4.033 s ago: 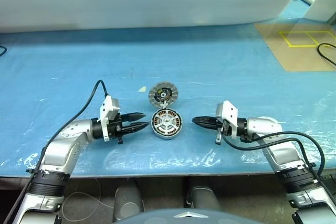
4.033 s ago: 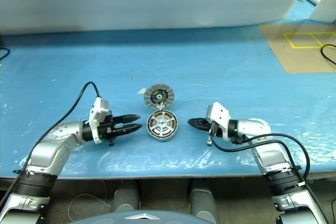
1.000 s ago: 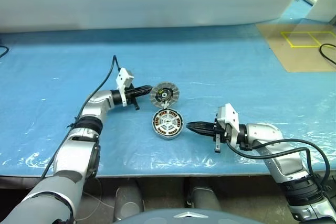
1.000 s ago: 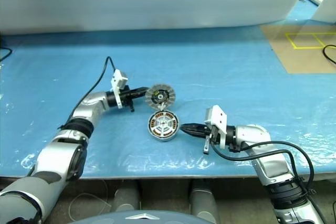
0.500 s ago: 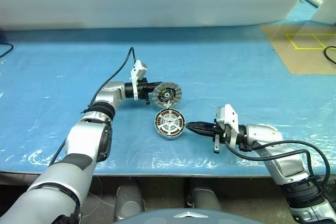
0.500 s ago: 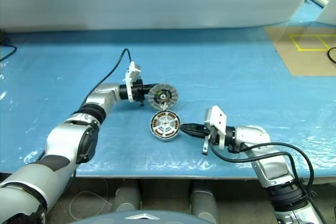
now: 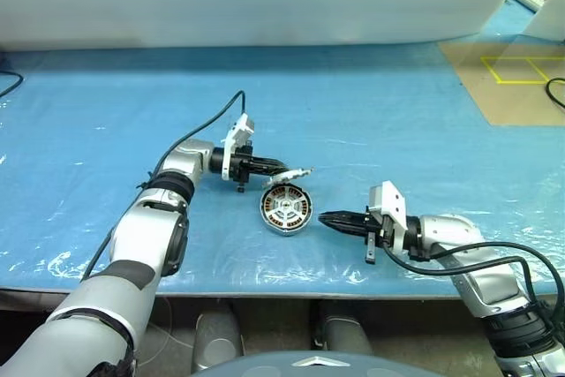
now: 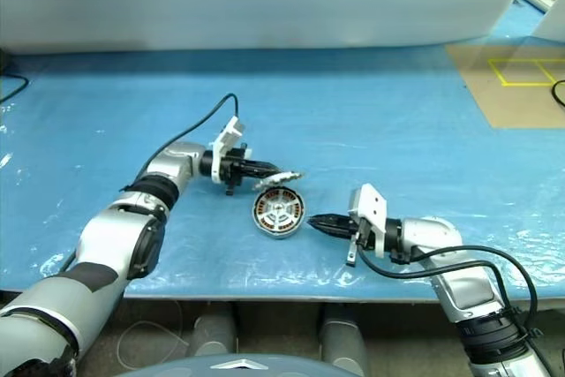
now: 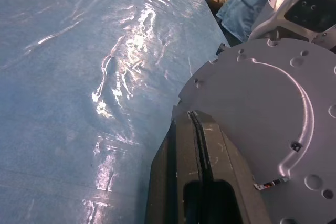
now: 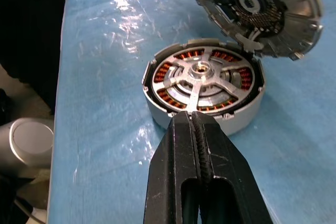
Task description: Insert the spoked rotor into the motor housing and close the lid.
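Observation:
The motor housing (image 7: 284, 229) sits on the blue sheet with the spoked rotor (image 10: 202, 72) seated inside it, copper windings showing between the spokes. The lid (image 7: 297, 173) stands tipped up on edge over the housing's far rim, its ribbed face (image 10: 257, 9) turned down toward the housing. My left gripper (image 7: 279, 168) is shut, pointing right, with its tips against the lid's flat back (image 9: 262, 114). Level with the table on the housing's right side, my right gripper (image 7: 323, 217) is shut, its tips just short of the housing wall (image 10: 239, 121).
A blue plastic sheet (image 7: 397, 130) covers the table up to the front edge (image 7: 265, 291). A brown panel with yellow tape (image 7: 508, 72) lies at the back right, with a black cable (image 7: 554, 87) beside it. A white board runs along the back.
My left gripper has moved right and swung behind the lid. The lid has tipped from face-up to edge-on over the housing. The right gripper has shifted slightly toward the front edge.

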`<state>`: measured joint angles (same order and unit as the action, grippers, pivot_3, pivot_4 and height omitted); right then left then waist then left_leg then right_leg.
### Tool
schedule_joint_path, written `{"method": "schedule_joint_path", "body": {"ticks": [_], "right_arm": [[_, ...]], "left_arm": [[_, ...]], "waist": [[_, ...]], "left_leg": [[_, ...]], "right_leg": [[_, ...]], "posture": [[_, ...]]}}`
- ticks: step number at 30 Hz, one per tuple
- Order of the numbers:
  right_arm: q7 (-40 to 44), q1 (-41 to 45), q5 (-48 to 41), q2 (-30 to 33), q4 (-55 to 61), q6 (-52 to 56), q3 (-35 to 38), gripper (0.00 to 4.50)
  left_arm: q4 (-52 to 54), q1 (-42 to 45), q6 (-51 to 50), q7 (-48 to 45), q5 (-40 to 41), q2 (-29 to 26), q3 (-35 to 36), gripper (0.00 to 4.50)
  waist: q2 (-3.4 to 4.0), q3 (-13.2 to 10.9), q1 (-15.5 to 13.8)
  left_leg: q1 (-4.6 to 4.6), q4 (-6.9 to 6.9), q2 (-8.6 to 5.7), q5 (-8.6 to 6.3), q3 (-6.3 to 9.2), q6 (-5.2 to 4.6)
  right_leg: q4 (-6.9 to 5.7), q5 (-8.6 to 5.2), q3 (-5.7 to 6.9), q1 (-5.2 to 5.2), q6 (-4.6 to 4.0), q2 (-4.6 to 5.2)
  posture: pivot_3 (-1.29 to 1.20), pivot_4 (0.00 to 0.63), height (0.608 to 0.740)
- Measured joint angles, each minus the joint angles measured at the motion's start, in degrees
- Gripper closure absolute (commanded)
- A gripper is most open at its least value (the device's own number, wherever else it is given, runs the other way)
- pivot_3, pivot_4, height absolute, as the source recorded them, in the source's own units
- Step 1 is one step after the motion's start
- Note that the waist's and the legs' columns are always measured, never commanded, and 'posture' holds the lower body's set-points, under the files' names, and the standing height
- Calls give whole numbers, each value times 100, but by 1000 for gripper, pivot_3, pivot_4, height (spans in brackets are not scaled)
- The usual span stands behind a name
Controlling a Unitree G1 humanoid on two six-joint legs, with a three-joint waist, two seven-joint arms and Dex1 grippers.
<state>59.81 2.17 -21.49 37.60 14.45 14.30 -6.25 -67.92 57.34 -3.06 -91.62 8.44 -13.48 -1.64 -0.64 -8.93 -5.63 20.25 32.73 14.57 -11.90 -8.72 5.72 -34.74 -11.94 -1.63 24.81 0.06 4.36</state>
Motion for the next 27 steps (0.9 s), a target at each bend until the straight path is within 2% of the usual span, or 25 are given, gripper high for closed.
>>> {"method": "schedule_joint_path", "body": {"ticks": [5, 11, 17, 21, 27], "right_arm": [[58, -127, 3, 134, -22, -10, 115, 4500], [36, -132, 5, 136, -53, -12, 157, 4500], [-257, 9, 89, -25, -92, -64, 164, 4500], [-434, 171, 91, -209, -82, -53, 165, 4500], [-614, 534, -79, -593, -14, 150, 120, 4500]], "left_arm": [[416, -175, -24, -8, 191, 7, -324, 4482], [1097, -502, 76, -13, 414, -37, -1104, 4482], [1758, -801, 416, -70, 543, -359, -1632, 4482], [1920, -991, 559, -73, 560, -473, -1564, 4482], [2456, -1608, 694, 232, 660, -540, -998, 4482]], "waist": [[0, 0, -3], [0, 0, 0], [1, 1, 9], [3, 2, 9], [4, 1, 22]], "left_leg": [[3, 0, 1, 0, 0, 0], [5, 0, 1, 0, -1, -1], [-14, -2, 1, 0, -2, 0], [-26, -2, 0, 0, -3, 0], [-24, -4, 3, -1, -3, 0]], "right_leg": [[-1, 0, 0, -2, 0, 0], [0, -1, 0, -3, -1, 1], [0, -1, -1, -20, -1, 1], [-1, -1, -2, -31, -1, 3], [2, -1, 1, -30, -1, 2]], "posture": [[0, 150, 740], [0, 150, 740], [0, 150, 740], [0, 150, 740], [0, 150, 740]]}}
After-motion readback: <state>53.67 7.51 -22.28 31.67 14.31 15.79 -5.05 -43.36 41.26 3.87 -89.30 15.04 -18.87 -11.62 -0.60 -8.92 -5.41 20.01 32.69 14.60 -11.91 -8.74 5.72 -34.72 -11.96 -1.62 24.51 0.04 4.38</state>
